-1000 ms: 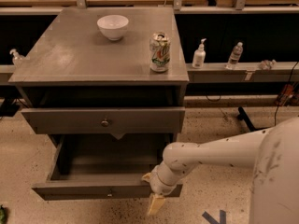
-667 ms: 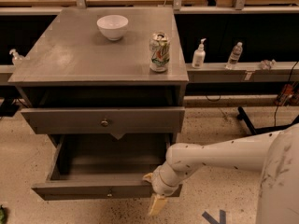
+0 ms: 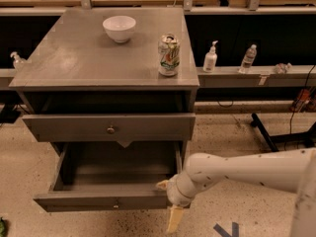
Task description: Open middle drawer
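Gripper (image 3: pixel 174 220) nudged right, below middle drawer (image 3: pixel 74 127), beside one lower drawer (image 3: pixel 94 201).

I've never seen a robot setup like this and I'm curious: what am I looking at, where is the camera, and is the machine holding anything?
The white tube at lower right is the robot's single arm. Its gripper hangs at the right front corner of the middle drawer, which is pulled well out. The one camera looks down on the cabinet from above; where it is mounted is not known. On the grey cabinet top stand a white bowl and a soda can. Whether the gripper is gripping anything can't be seen here.
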`<action>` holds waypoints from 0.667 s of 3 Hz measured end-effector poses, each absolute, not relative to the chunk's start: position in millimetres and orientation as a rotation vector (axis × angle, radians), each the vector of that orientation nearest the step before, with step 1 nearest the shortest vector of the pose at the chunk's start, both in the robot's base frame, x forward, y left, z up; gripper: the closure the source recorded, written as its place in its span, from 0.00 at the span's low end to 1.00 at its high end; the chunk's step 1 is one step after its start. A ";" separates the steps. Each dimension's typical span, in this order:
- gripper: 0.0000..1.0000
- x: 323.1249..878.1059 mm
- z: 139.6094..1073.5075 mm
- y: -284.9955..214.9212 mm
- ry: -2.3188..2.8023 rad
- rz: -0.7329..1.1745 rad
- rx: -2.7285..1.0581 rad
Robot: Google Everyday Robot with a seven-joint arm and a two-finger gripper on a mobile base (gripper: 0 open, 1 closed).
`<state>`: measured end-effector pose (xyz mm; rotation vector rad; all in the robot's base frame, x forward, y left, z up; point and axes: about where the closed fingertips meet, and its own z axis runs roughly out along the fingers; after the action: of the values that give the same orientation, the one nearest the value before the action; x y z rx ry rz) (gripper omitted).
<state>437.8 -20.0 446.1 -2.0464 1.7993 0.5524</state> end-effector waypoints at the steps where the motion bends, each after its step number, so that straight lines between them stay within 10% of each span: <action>1: 0.00 472.2 462.2 -31.1 1.681 0.509 -1.884; 2: 0.00 500.3 477.3 -41.5 1.568 0.467 -1.778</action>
<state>500.3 -41.5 477.3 -1.7782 1.5678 0.4668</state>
